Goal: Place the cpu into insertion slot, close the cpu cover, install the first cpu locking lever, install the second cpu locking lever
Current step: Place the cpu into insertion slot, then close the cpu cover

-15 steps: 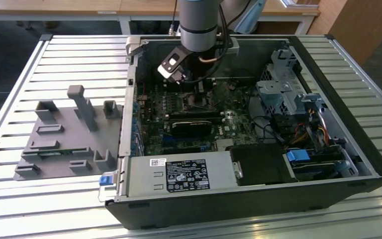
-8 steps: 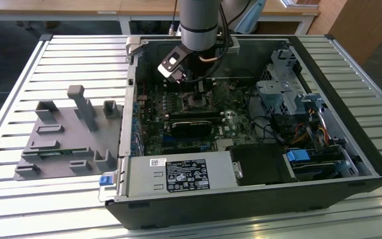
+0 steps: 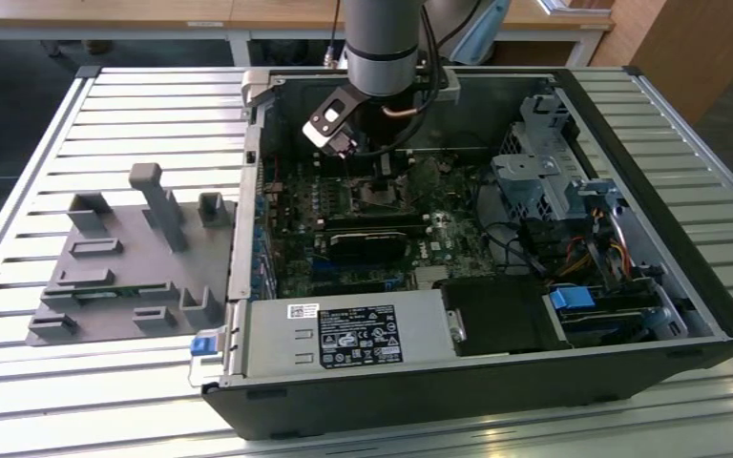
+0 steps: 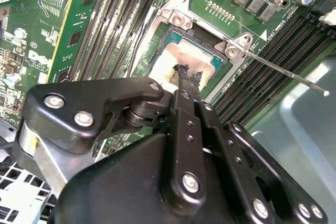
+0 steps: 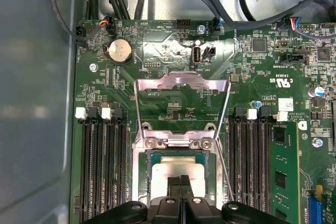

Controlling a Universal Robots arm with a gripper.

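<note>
- cpu (image 5: 160, 174): flat in insertion slot (image 4: 197, 35), metal top up, edges square with rim.
- claw (image 5: 181, 180): fingers pressed together, holding nothing, tips at cpu top.
- cpu cover (image 5: 182, 78): swung open, clear of slot.

Bright, even daylight is seen spread over the slatted table (image 3: 35, 382) in the exterior view, and the far background is darker. The inside of the computer case (image 3: 469, 391) is left much dimmer. The motherboard (image 3: 341, 205) beneath the arm is sunk in shadow.

Now the second wrist view: the top of the cpu (image 4: 168, 59) is washed out by warm glare, and small highlights are caught on the screws of the gripper (image 4: 186, 74).

In the first wrist view a pale hotspot is thrown across the board just beyond the cpu cover (image 5: 182, 81). Hazy reflections are carried on the case wall (image 5: 37, 103).
</note>
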